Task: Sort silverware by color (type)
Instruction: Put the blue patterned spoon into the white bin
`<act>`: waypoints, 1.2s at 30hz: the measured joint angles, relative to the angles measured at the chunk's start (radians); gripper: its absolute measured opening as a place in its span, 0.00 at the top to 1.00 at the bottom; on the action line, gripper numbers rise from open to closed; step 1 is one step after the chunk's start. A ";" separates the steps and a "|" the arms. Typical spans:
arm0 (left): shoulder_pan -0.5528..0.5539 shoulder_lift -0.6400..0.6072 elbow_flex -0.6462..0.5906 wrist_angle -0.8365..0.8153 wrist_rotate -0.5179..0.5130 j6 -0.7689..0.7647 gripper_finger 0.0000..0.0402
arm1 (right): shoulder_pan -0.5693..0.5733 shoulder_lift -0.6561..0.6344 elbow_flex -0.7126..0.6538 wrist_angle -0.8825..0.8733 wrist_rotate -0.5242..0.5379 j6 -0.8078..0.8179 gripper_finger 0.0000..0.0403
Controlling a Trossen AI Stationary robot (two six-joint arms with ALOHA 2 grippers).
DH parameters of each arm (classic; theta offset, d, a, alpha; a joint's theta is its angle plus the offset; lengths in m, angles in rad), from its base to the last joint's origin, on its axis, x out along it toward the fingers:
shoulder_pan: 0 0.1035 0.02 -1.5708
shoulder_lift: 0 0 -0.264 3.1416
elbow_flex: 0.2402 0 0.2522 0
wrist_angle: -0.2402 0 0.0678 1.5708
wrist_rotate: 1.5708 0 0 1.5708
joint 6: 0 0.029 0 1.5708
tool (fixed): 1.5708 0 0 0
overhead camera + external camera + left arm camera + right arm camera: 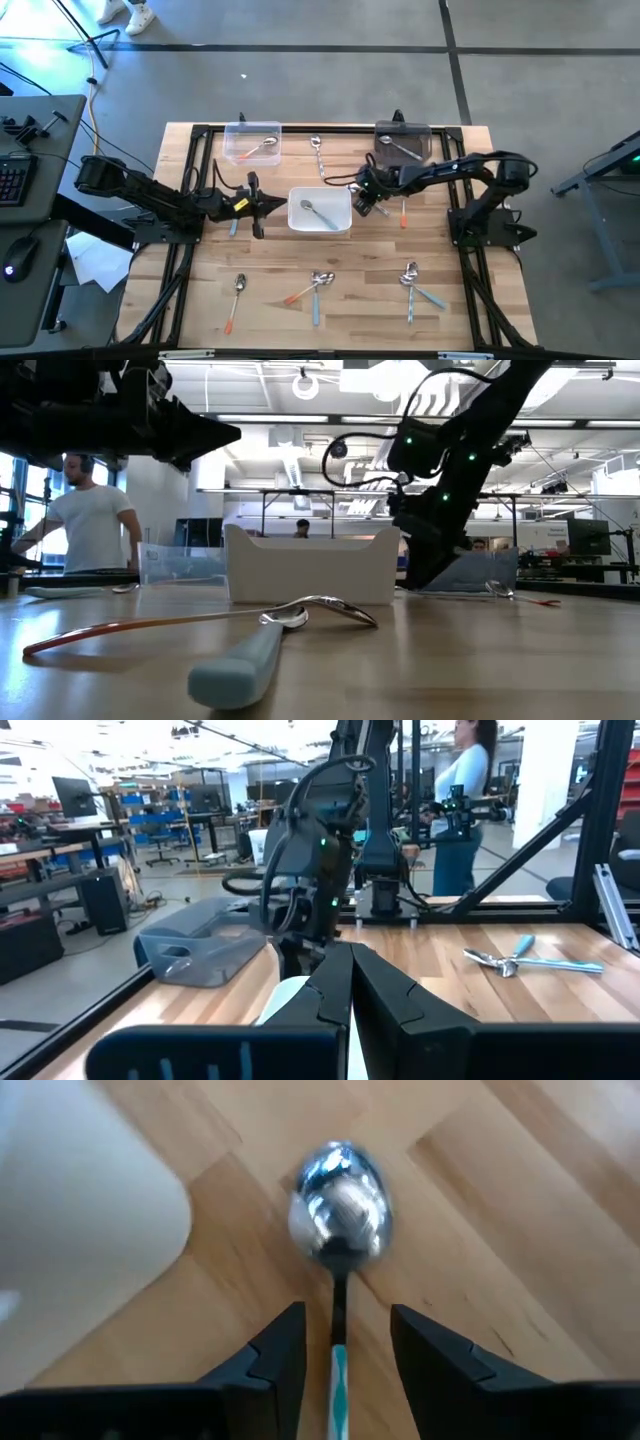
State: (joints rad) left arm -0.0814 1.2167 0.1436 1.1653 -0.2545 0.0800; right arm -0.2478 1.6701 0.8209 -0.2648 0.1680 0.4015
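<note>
Two fingers of the right gripper [340, 1355] stand parted, straddling the neck of a spoon with a light blue handle [337, 1230]; the pads flank the handle with a sliver of wood showing on each side, so no contact can be confirmed. Spoon lies flat on the table [450, 300], bowl pointing away from the wrist. In the high view the right gripper [364, 197] sits just beside the right wall of the white bin [320, 212].

Left gripper [262, 205]: fingers pressed together, nothing between them, tip just off the white bin's left wall. Left wrist view shows the shut fingers [345, 995] aimed at the bin and the right arm beyond it.

White bin holds one spoon [314, 213]. Beyond it on the left, a clear bin [252, 142] with one spoon inside; beyond it on the right, a grey bin [402, 141] with one spoon inside. Between those two bins a silver spoon [318, 155] lies on the wood. An orange-handled spoon [403, 212] lies right of the white bin, past the right gripper.

Near side of the white bin: three clusters along the table's front — one orange-handled spoon [236, 300] at left, a crossed orange and blue pair [314, 288] at centre, a blue and silver pair [414, 285] at right.
</note>
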 joint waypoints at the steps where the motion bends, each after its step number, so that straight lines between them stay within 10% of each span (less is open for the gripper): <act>1: 0.000 0.000 0.000 0.002 0.000 0.001 1.00 | 0.000 0.012 0.005 0.009 0.001 0.001 0.65; 9: 0.000 0.000 0.000 0.007 0.000 0.002 1.00 | -0.010 0.070 0.042 0.022 0.011 -0.017 0.64; 18: 0.000 0.000 0.000 0.001 0.000 -0.008 1.00 | -0.023 0.078 0.046 0.030 -0.003 -0.027 0.96; 23: 0.000 0.000 0.000 0.001 0.000 -0.008 1.00 | -0.023 0.062 0.043 0.010 -0.006 -0.049 0.97; 36: 0.000 0.000 0.000 -0.001 0.001 -0.024 1.00 | -0.175 -0.308 0.043 -0.279 0.096 -0.267 0.99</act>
State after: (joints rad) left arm -0.0814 1.2167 0.1436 1.1645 -0.2539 0.0565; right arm -0.4232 1.3619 0.8639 -0.5434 0.2644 0.1343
